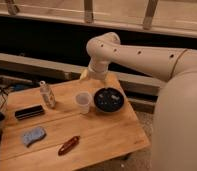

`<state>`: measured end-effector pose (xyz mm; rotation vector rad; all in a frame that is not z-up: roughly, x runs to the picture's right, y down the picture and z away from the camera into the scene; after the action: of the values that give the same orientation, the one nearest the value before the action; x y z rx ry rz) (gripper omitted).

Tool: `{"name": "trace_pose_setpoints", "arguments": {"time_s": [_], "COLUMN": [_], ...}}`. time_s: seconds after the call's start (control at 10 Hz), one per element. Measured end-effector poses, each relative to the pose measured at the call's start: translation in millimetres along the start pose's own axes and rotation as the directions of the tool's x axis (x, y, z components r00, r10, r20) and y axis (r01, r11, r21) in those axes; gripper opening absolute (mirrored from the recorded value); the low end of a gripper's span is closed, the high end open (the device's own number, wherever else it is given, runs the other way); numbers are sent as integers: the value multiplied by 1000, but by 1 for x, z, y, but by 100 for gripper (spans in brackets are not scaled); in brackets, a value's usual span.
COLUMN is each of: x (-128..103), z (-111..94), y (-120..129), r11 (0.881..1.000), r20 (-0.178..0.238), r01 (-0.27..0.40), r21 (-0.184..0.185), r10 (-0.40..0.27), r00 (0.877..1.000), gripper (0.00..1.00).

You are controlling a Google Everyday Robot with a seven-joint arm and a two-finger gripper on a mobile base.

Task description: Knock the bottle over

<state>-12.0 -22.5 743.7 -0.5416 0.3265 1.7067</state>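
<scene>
The bottle (47, 94) is small, slim and whitish with a white cap and a mottled pale label. It stands upright at the back left of the wooden table (102, 132). A translucent plastic cup (83, 102) stands to its right, a little shorter. My gripper (88, 75) hangs from the white arm (137, 56) over the table's back edge, behind the cup and to the right of the bottle, apart from both.
A dark bowl (109, 100) sits right of the cup, under the arm's wrist. A black rectangular block (29, 112) lies at the left, a blue sponge (33, 135) at the front left, and a reddish-brown oblong object (69, 145) near the front edge. Cables lie left of the table.
</scene>
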Motion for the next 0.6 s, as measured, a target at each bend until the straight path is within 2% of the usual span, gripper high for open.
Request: {"name": "trace_pose_setpoints", "arguments": {"time_s": [0.6], "x": [0], "z": [1], "y": [0], "r11": [1000], "r20": [-2], "r01": [0], "r21": [1], "r10": [0], "r00": [1000], "gripper": [80]}}
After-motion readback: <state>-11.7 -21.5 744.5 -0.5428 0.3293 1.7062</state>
